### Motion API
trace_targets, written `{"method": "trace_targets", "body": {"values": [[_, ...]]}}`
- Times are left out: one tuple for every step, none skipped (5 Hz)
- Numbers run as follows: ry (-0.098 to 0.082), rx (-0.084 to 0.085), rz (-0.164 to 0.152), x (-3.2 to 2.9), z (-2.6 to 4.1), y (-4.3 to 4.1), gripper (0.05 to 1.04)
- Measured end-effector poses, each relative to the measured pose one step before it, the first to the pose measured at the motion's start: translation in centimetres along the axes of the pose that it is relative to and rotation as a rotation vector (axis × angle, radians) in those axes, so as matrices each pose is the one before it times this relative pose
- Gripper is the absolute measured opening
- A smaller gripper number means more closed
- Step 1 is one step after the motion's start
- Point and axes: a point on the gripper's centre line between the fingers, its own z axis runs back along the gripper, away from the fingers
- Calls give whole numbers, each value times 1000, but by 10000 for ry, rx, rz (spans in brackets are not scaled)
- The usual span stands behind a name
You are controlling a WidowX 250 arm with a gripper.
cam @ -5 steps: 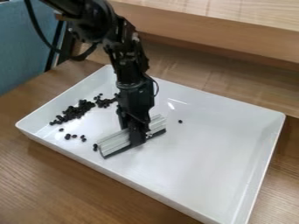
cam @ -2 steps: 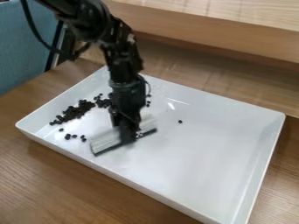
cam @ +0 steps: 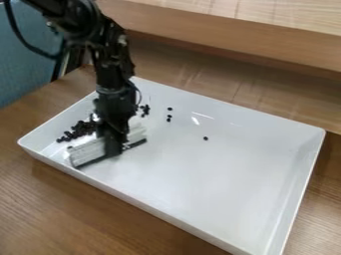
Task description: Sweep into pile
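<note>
Over the left part of the white tray (cam: 226, 184), my gripper (cam: 113, 144) points down, shut on a pale sweeper with a dark lower edge (cam: 86, 151). The sweeper stands at the tray's floor, slanting from lower left to upper right. Black pieces (cam: 81, 129) lie heaped just behind and left of it, partly hidden by the gripper. A few pieces (cam: 144, 110) lie behind the gripper's right side. Several single ones are scattered farther right, one (cam: 206, 138) near the tray's middle.
The tray's raised rim surrounds the sweeper, its left corner close by. A wooden table (cam: 86, 214) carries the tray. Behind it runs a raised wooden ledge (cam: 266, 37), and a blue panel (cam: 27, 69) stands at the upper left.
The gripper has moved left with the sweeper, towards the heap. Loose pieces left of the sweeper are now covered or pushed along, and small pieces behind the arm have come into sight.
</note>
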Motion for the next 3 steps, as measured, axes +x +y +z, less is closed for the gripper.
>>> {"method": "trace_targets", "body": {"values": [[-18, 13, -108, -563, -285, 1447, 402], [5, 143, -763, 896, -73, 1055, 402], [-127, -92, -147, 758, -105, 445, 402]]}}
